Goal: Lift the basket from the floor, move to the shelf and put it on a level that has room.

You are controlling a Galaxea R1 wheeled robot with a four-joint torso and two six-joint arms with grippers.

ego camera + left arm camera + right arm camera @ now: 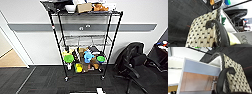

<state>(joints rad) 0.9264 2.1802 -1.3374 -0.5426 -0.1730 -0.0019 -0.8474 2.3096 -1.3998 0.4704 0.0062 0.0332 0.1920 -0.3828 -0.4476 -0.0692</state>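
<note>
Left wrist close against basket (201, 36), woven side and dark loop handle (220, 30) large before it, dark carpet (179, 16) beyond; grip on handle not discernible; right wrist likewise hard by opposite handle (223, 78); grip not discernible. Ahead in head view: black wire rack (85, 42); middle tier (85, 40) bare; office chair (132, 65) right.

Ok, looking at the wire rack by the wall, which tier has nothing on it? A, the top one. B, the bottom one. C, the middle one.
C: the middle tier of the rack is bare mesh, while boxes crowd the top and colourful items fill the bottom.
</note>
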